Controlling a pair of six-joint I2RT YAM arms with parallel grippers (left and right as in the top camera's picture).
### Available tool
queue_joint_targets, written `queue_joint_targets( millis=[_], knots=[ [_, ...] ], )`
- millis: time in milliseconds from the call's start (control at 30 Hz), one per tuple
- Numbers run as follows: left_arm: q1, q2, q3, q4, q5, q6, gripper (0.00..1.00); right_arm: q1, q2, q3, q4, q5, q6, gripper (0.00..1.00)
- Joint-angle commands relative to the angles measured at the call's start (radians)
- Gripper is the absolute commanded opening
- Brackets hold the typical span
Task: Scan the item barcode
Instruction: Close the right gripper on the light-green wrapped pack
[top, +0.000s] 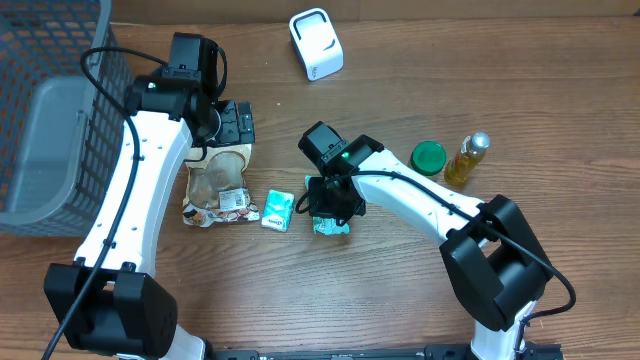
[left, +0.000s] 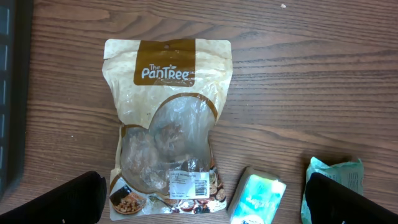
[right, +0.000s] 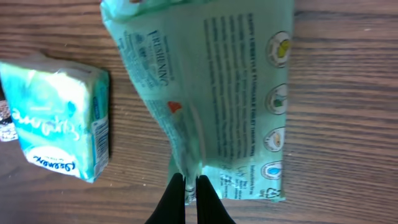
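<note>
Only a thin fold of the green packet (right: 230, 81), flat on the table (right: 348, 124), seemed pinched in your right gripper (right: 186, 186), jaws shut; lifting could slip it; left gripper (top: 236, 124) jaws stood wide.

Looks like a robotics lab bench dressed as a shop checkout. Shows two white-and-black robot arms (top: 130, 190) over a brown wood-grain table (top: 400, 310), a dark grey mesh shopping basket (top: 50, 100) at one side, a small white rounded box (top: 316, 44) at the far edge, and packaged groceries: a brown-and-clear snack pouch (left: 165, 124), a small teal tissue pack (top: 277, 211), a yellow oil bottle (top: 465, 160).
</note>
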Motion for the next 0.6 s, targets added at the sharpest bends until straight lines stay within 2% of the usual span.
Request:
queue_joint_targets(
  millis=[0, 267, 500, 567],
  knots=[
    [0.005, 0.002, 0.015, 0.0, 0.005, 0.019, 1.0, -0.004, -0.014, -0.016, 0.003, 0.028, 0.02, 0.04],
    [0.005, 0.002, 0.015, 0.0, 0.005, 0.019, 1.0, 0.0, -0.004, -0.073, 0.064, 0.013, 0.035, 0.04],
    [0.005, 0.002, 0.015, 0.0, 0.005, 0.019, 1.0, 0.036, -0.001, -0.229, 0.255, -0.034, 0.088, 0.04],
    [0.005, 0.002, 0.015, 0.0, 0.005, 0.019, 1.0, 0.036, -0.001, -0.228, 0.256, -0.048, 0.087, 0.1]
  ],
)
